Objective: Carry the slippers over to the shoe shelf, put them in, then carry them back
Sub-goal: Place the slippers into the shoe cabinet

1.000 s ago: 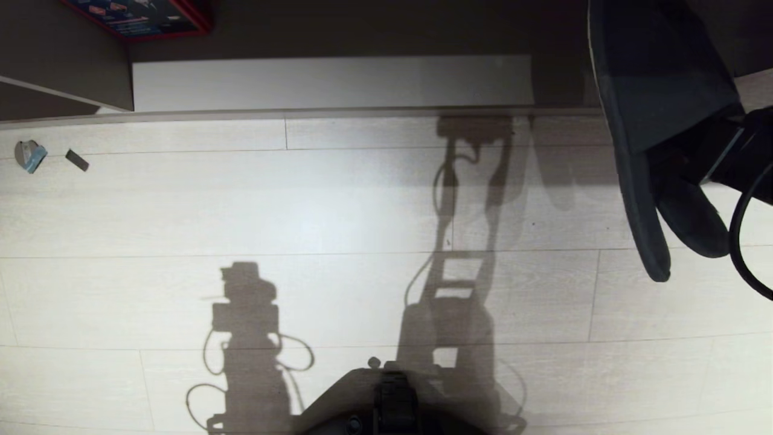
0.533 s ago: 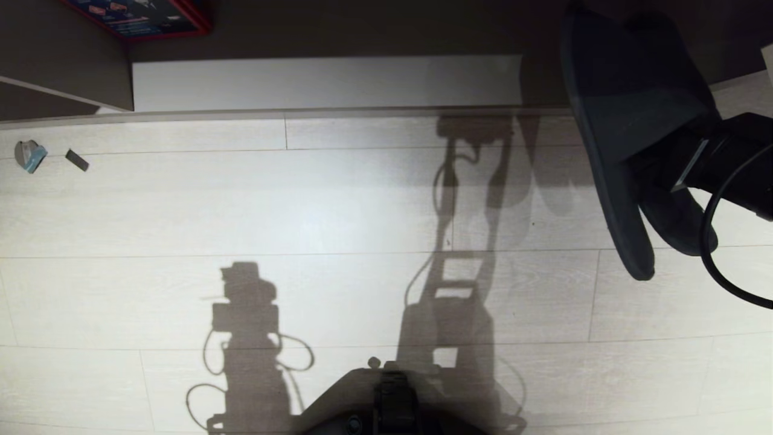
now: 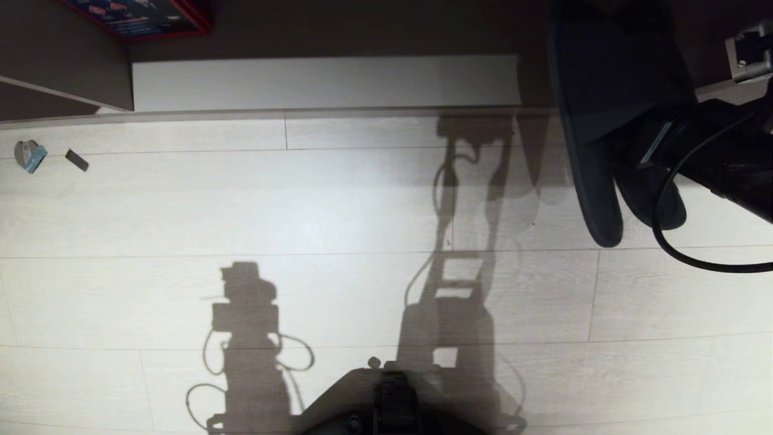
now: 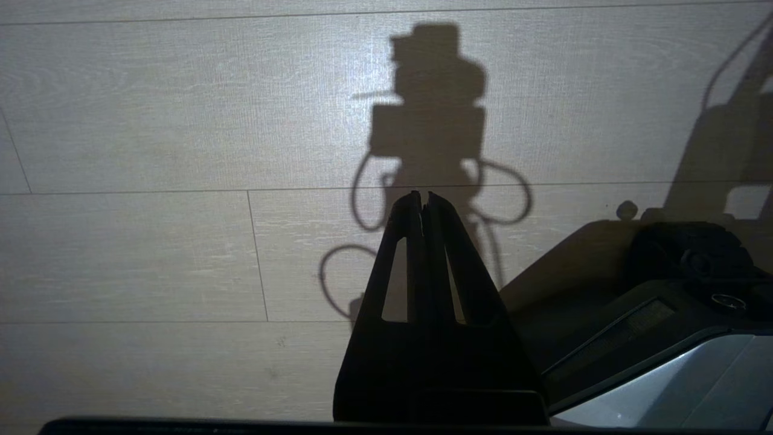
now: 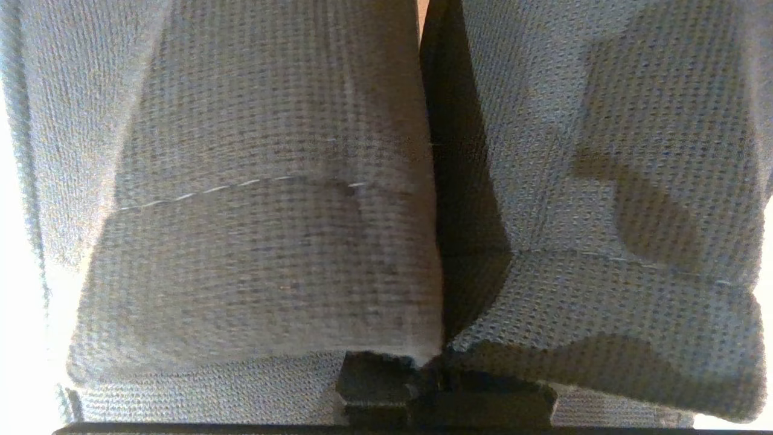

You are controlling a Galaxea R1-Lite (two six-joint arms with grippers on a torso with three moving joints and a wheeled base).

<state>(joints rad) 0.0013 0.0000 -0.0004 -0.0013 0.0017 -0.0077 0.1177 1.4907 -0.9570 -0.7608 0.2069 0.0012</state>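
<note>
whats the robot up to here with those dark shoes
The right gripper is shut on the pair of dark slippers, holding them up off the pale wood floor at the right of the head view, right at the front edge of the shoe shelf. The left gripper is shut and empty, parked low beside the robot's base.

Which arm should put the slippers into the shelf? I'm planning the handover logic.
The right. The right gripper is shut on the slippers, held up at the shoe shelf opening. The left gripper is shut and empty, hanging over bare floor near the base.
</note>
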